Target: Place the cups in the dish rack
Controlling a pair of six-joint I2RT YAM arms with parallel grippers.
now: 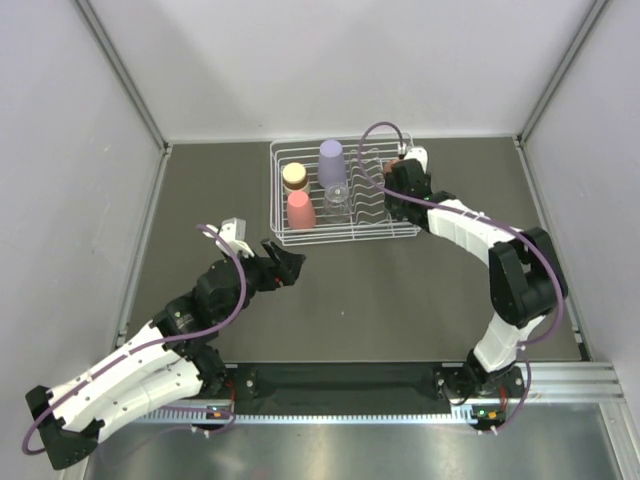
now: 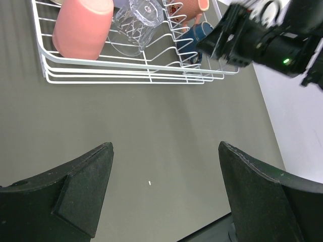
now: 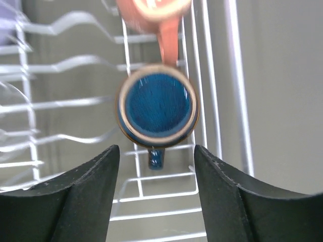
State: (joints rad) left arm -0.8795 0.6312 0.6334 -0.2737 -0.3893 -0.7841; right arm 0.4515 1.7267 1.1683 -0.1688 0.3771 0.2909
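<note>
The white wire dish rack (image 1: 345, 240) stands at the back centre. In it are an upturned lavender tumbler (image 1: 331, 162), a shiny cup (image 1: 337, 200), a pink tumbler (image 1: 300, 212) and a cup with a cream top (image 1: 294, 177). My right gripper (image 1: 393, 185) is open over the rack's right end. In the right wrist view the gripper (image 3: 156, 151) hangs just above the upturned dark blue mug (image 3: 156, 108), clear of it. The salmon-pink mug (image 3: 154, 10) sits just beyond. My left gripper (image 1: 290, 265) is open and empty over the table in front of the rack (image 2: 126, 75).
White walls close the cell on the left, right and back. The dark table (image 1: 400, 290) runs from the rack to the metal rail (image 1: 340, 385) at the near edge. The right arm's elbow (image 1: 520, 280) stands right of the rack.
</note>
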